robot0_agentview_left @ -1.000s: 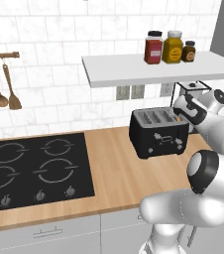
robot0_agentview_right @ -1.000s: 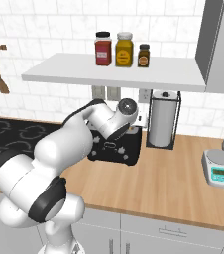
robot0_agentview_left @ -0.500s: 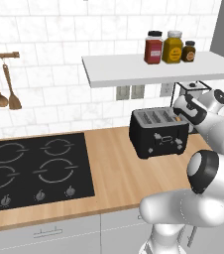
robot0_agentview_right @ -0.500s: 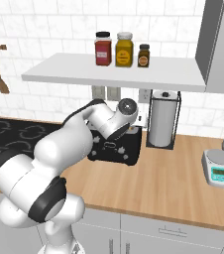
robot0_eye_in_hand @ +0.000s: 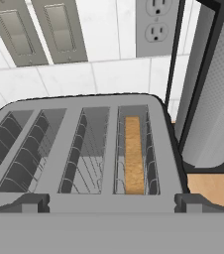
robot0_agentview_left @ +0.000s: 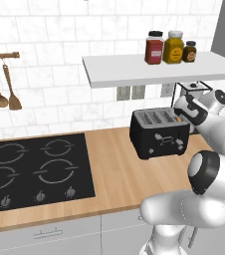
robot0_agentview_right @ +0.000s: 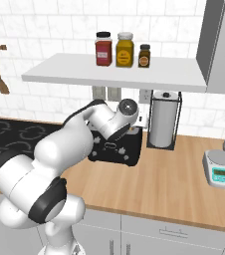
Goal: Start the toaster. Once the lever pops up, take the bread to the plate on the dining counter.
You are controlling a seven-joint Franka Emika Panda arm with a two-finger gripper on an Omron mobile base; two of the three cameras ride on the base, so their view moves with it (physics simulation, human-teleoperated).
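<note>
The bread point(robot0_eye_in_hand: 133, 154) sits upright and low in one end slot of the toaster point(robot0_agentview_left: 159, 132), the slot nearest the paper towel roll point(robot0_eye_in_hand: 210, 94); the other three slots look empty. The toaster stands toward the back edge of the counter point(robot0_agentview_left: 114, 169), under the shelf point(robot0_agentview_left: 159, 67), with the stove point(robot0_agentview_left: 35, 169) well apart on the other side. The gripper point(robot0_eye_in_hand: 111, 206) hovers over the toaster's front edge with its fingers spread wide and nothing between them.

I judge the toaster already started, so waiting for the lever to pop up comes first. The lever on the right of the toaster's front is already down, so a further push could shove the toaster along the counter. The towel holder stands just beside that end slot; a wide-open hand reaching in for the slice could knock it. Pinching the thin slice off-centre could wedge it against the wire guides.
</note>
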